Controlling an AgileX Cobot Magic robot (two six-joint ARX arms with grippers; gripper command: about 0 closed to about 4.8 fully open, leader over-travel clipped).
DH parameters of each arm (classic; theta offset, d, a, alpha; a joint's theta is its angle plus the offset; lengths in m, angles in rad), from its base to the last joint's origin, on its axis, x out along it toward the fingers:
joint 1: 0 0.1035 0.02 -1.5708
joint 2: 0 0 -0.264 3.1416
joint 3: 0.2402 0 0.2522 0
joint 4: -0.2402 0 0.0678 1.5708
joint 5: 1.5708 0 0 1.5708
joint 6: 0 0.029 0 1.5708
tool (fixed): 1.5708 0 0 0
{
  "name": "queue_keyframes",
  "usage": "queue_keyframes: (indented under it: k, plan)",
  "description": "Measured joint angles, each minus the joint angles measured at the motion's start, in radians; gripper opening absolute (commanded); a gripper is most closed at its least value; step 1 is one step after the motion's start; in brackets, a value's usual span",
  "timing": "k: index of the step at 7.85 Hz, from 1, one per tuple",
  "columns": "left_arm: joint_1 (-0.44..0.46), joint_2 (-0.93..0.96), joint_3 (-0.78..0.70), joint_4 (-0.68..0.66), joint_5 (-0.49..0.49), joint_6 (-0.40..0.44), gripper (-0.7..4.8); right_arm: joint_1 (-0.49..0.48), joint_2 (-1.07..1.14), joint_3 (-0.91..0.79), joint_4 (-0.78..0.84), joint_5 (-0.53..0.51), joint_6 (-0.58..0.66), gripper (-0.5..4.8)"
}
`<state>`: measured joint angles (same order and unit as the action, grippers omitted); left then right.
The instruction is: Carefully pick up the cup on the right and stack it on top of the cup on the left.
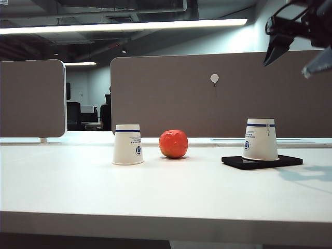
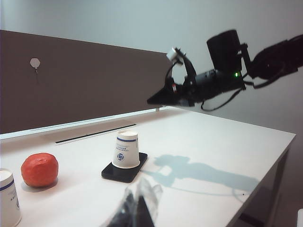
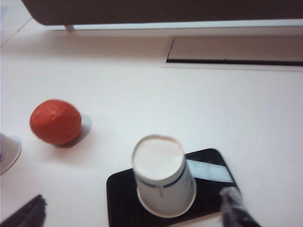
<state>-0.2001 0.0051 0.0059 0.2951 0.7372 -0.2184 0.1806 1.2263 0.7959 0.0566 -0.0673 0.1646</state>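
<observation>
Two paper cups stand inverted on your counter (image 1: 166, 197): the left cup (image 1: 128, 144), one red tomato (image 1: 173, 143) beside it, then the right cup (image 1: 260, 139) on a black pad (image 1: 262, 162). Your right end effector (image 1: 293, 54) hangs above it, jaws spread, empty, cup axis upright. The left end effector (image 2: 138, 210) sits farther off; it is closed, empty.

Red tomato (image 1: 173, 143) on table (image 1: 155, 192); black pad (image 1: 262, 161).

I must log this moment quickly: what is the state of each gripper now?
Left gripper: low over the table's near side, blurred; closed, empty.
Right gripper: open, empty, high above the right paper cup.
</observation>
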Motion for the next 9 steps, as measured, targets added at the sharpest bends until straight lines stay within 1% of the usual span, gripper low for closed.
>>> queue_keyframes:
  k: [1,3,4,6,7,8,9]
  plan:
    - [0.000,0.000,0.000,0.000,0.000,0.000,-0.05,0.004,0.008,-0.111,0.121,-0.013,-0.072,4.79]
    - [0.000,0.000,0.000,0.000,0.000,0.000,-0.05,0.005,0.042,-0.164,0.195,-0.029,-0.164,4.79]
    - [0.000,0.000,0.000,0.000,0.000,0.000,-0.05,0.005,0.099,-0.164,0.241,-0.063,-0.200,4.79]
    - [0.000,0.000,0.000,0.000,0.000,0.000,-0.05,0.005,0.155,-0.164,0.285,-0.086,-0.214,4.79]
    - [0.000,0.000,0.000,0.000,0.000,0.000,-0.05,0.005,0.233,-0.164,0.418,-0.092,-0.216,4.79]
    - [0.000,0.000,0.000,0.000,0.000,0.000,-0.05,0.005,0.245,-0.164,0.457,-0.092,-0.219,4.79]
    - [0.000,0.000,0.000,0.000,-0.013,0.000,-0.05,0.005,0.251,-0.164,0.480,-0.092,-0.249,4.79]
